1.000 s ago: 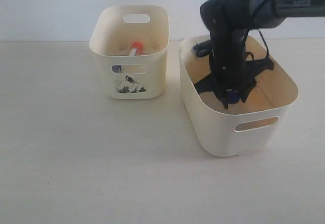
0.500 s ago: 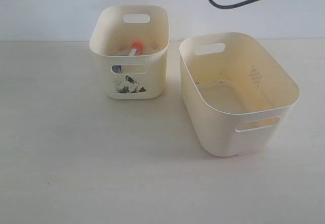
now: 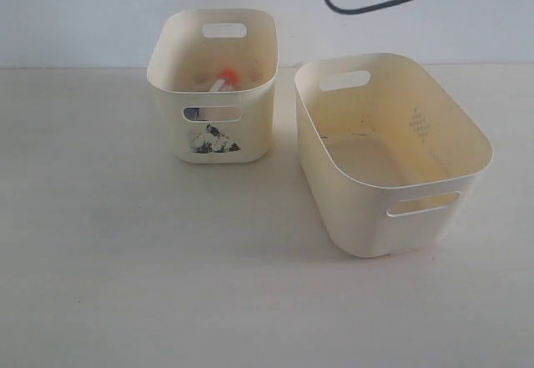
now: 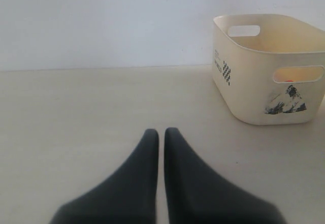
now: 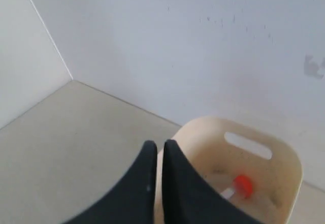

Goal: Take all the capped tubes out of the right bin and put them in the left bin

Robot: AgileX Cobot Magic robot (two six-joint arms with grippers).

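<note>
Now the right claw [image 5: 156, 144], clenched, hangs high, back from the left bin [image 5: 284, 155], an orange-capped tube [image 5: 242, 184] in the bin. Left claw [image 4: 161, 131], clenched, lies farther off.

We record the left bin [image 3: 250, 130] and the right bin [image 3: 350, 218] as smooth cream plastic, slight sheen, inner walls smudged. The table [image 3: 125, 268] reads matt, pale, faintly grained.

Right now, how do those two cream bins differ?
The left bin is smaller and narrower; the right bin is wider. The left bin carries a black-and-white sticker; the right bin shows none. An orange-capped tube lies in the left bin; the right bin shows none. Both have slot handles.
</note>
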